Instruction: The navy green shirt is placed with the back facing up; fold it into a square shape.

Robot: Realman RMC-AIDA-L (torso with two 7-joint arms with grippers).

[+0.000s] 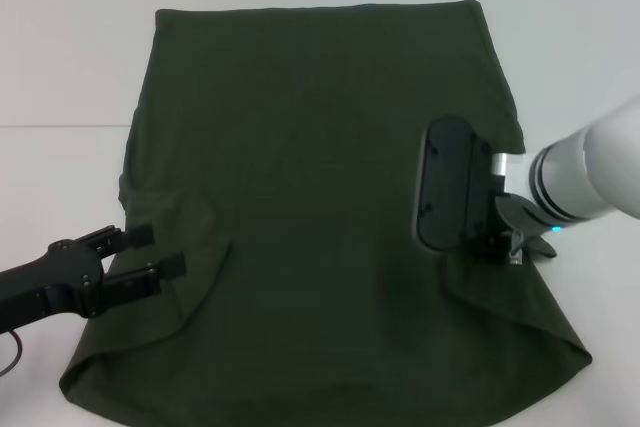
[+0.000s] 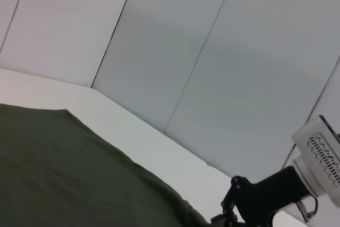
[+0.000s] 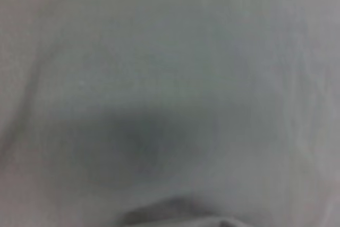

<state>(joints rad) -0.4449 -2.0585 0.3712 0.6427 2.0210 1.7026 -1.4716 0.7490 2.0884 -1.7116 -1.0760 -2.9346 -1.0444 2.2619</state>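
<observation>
The navy green shirt (image 1: 320, 197) lies flat on the white table and fills most of the head view. Both side edges are folded inward near the bottom corners. It also shows in the left wrist view (image 2: 69, 174) as a dark green sheet. My left gripper (image 1: 155, 252) is open, with its black fingers (image 1: 135, 236) spread well above the shirt's left edge by the folded sleeve. My right gripper (image 1: 495, 232) is down at the shirt's right edge, beside a fold line. It also shows far off in the left wrist view (image 2: 265, 198). The right wrist view shows only a blurred grey surface.
The white table (image 1: 60, 67) shows bare to the left, right and behind the shirt. A seam line (image 1: 60, 126) crosses the table on the left. Grey wall panels (image 2: 212, 51) stand behind the table.
</observation>
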